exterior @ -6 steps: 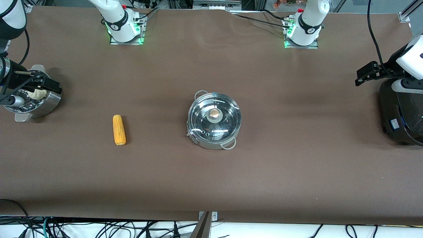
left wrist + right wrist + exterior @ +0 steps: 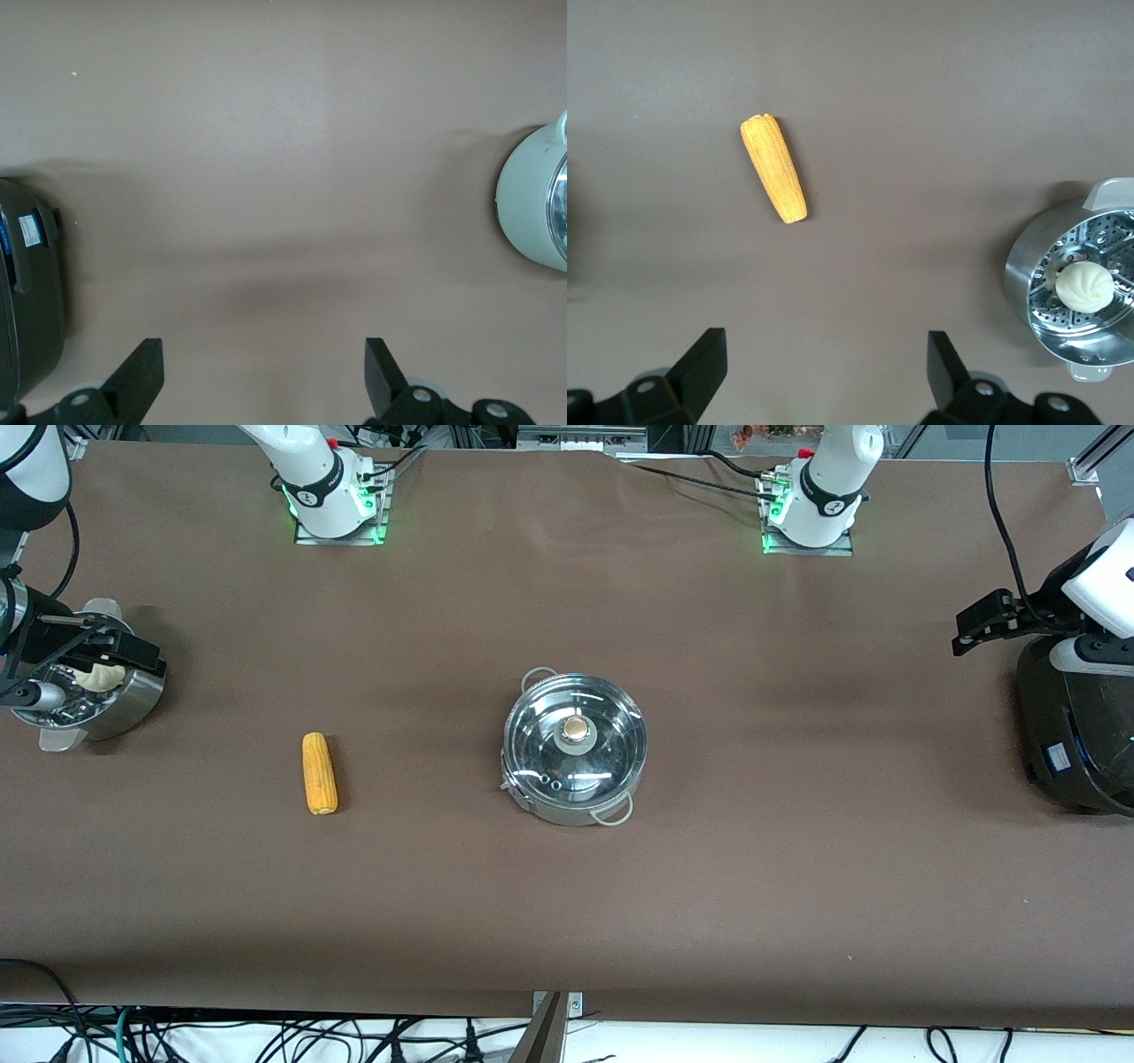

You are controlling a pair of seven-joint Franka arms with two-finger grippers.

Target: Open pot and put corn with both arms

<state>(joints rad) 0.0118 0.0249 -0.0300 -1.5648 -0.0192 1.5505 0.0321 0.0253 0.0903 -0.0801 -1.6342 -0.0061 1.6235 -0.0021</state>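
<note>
The pot [image 2: 611, 793] stands mid-table with its glass lid [image 2: 595, 755] on and the knob [image 2: 576, 730] on top. The corn [image 2: 319, 772] lies on the table toward the right arm's end. My right gripper [image 2: 131, 654] hangs open and empty over the steamer bowl; in the right wrist view [image 2: 824, 372] the corn [image 2: 772, 168] lies apart from its fingers. My left gripper [image 2: 982, 620] hangs open and empty beside the black appliance; in the left wrist view [image 2: 263, 372] the pot [image 2: 532, 208] shows at the edge.
A perforated steel steamer bowl [image 2: 133, 701] holding a white bun [image 2: 99, 677] stands at the right arm's end; the right wrist view shows it [image 2: 1021, 266] too. A big black appliance [image 2: 1072, 735] stands at the left arm's end, also in the left wrist view [image 2: 31, 301].
</note>
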